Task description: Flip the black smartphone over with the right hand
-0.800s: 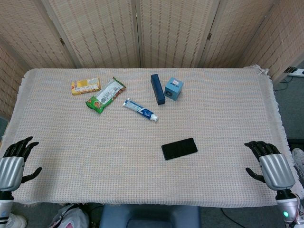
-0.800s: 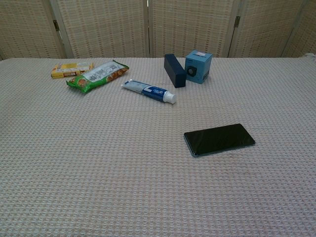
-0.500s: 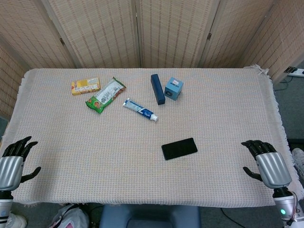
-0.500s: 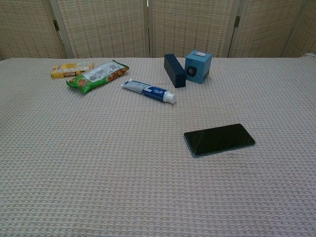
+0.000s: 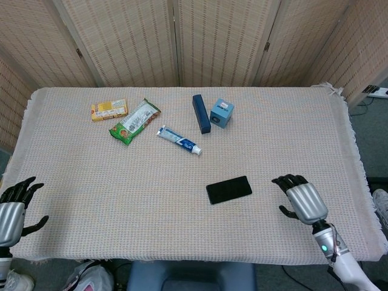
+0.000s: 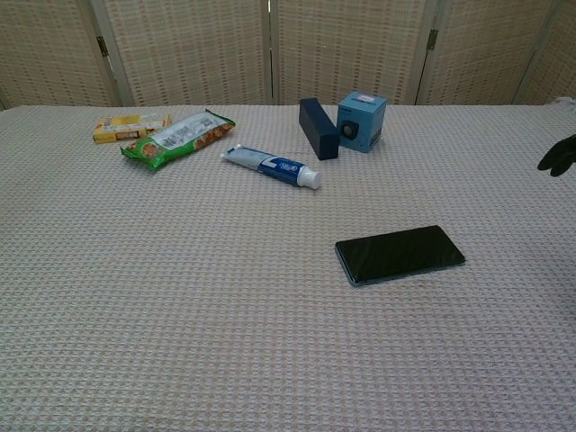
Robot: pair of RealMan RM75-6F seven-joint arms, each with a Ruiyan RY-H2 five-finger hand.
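The black smartphone point(image 5: 229, 190) lies flat on the woven tablecloth, right of the table's middle; the chest view shows the black smartphone point(image 6: 400, 255) with its dark glossy face up. My right hand point(image 5: 301, 200) hovers just right of the phone, apart from it, fingers spread and holding nothing. Only dark fingertips point(image 6: 559, 155) of that hand show at the right edge of the chest view. My left hand point(image 5: 13, 207) stays at the table's near left corner, open and empty.
At the back lie a yellow box point(image 5: 110, 110), a green snack bag point(image 5: 134, 120), a toothpaste tube point(image 5: 179, 140), a dark blue box point(image 5: 200, 113) and a light blue box point(image 5: 222, 113). The cloth's fringed right edge point(image 5: 359, 176) is close to my right hand.
My right hand has moved left from the table's right edge to a spot near the phone, and its fingertips now show in the chest view. The left hand shifted slightly. The phone has not moved.
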